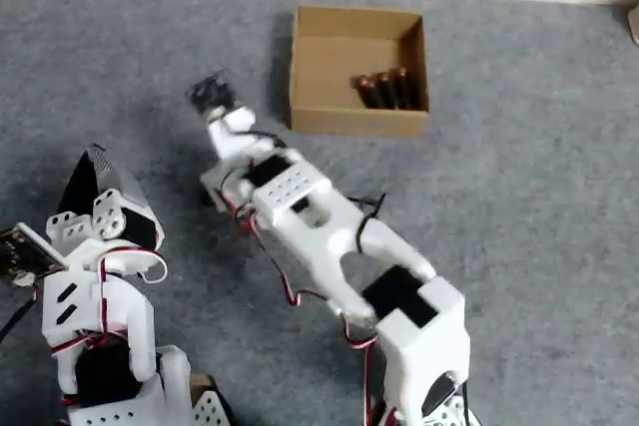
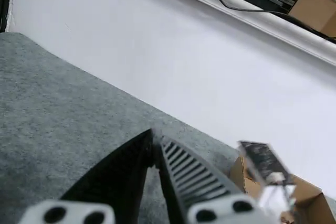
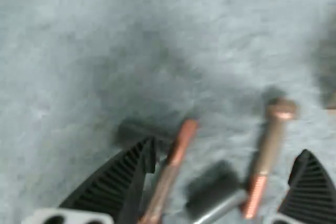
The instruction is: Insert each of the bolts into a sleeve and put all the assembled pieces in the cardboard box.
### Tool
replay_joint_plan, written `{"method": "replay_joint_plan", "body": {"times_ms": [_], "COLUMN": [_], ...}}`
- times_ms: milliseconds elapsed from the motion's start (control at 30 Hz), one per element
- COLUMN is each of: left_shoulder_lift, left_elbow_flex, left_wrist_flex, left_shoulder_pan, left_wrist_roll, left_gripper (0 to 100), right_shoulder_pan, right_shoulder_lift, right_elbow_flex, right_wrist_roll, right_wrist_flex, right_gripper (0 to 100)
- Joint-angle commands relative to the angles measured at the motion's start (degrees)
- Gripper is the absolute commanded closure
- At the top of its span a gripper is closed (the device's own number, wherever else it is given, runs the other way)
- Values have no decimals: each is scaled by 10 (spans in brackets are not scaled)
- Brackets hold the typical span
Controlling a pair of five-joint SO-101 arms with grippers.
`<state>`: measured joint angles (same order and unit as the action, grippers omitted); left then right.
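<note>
Copper-coloured bolts (image 3: 269, 150) (two) lie inside the spread right pincer (image 3: 227, 147) — left pincer (image 2: 156, 137) pressed together.

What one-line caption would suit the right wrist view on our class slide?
Open right gripper low over two copper-coloured bolts and a dark sleeve lying on grey carpet.

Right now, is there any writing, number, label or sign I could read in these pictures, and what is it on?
There is no text that can be read.
cardboard box: plain walls, no print visible.
circuit board on an arm's wrist: any marks are too small to read.
bolts on the grey mat: blurred, no marks can be read.
</note>
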<state>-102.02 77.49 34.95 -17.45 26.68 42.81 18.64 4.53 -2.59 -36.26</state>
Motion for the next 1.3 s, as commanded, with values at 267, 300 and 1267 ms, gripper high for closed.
{"method": "replay_joint_plan", "body": {"times_ms": [267,300,1267], "left_shoulder_lift": [-2,-2,-2], "left_elbow_flex": [-32,-32,-32], "left_wrist_flex": [1,1,1], "left_shoulder_pan": [-7,-7,-7], "left_wrist_roll": [1,1,1], "left_gripper": [993,993,993], "right_shoulder_pan": [-35,-35,-58], "right_shoulder_lift": [-2,-1,295], "right_elbow_flex": [-31,-30,-330], "right_wrist_roll": [-13,-13,-65], "right_wrist_flex": [11,11,-224], "right_gripper": [628,628,994]}}
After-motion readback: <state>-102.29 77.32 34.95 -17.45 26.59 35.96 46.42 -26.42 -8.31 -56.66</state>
